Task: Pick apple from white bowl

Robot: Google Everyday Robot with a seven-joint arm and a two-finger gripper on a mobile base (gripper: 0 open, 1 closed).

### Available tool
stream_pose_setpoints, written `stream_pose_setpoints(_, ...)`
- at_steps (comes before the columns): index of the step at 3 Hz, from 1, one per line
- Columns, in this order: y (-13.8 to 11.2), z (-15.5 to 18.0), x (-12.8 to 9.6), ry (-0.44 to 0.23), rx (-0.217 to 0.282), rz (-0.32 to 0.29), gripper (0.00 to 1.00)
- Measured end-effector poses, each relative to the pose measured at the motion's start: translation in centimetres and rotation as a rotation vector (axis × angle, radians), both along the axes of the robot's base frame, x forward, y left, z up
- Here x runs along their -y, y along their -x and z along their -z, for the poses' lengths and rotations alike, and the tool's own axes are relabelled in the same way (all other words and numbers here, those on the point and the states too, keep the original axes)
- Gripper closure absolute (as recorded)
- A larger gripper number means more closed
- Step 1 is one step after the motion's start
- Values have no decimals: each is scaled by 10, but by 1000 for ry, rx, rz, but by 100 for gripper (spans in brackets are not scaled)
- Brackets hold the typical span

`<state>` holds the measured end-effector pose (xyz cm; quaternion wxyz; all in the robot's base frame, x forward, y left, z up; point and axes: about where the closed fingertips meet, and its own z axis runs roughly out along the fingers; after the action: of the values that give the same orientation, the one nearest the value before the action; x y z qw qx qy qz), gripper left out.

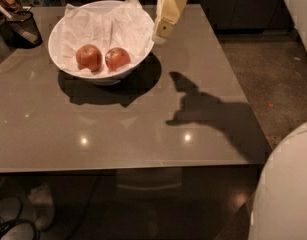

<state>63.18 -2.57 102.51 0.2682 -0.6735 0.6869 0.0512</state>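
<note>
End effector (pixel 163 30): just beside right rim of white bowl (pixel 51 46) — open, holding nothing.
Apple (pixel 117 58): left of it, lower.

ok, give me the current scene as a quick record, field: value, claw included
surface: glossy grey-brown table
container: wide white round bowl, far-left part of the table
lining: crumpled white paper
target: squatter red-orange apple, right one in the bowl
other fruit: rounder red apple, close on its left
claw: cream claw, by the bowl's right rim, apart from both apples
task state: apple not yet picked
clutter: black mesh cup, far-left corner
</note>
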Motion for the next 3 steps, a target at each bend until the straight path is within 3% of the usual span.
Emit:
stream_pose_setpoints(2,-29,14,-17,-39,-14,17,2)
stream_pose_setpoints(3,-53,24,-35,-40,-32,7,21)
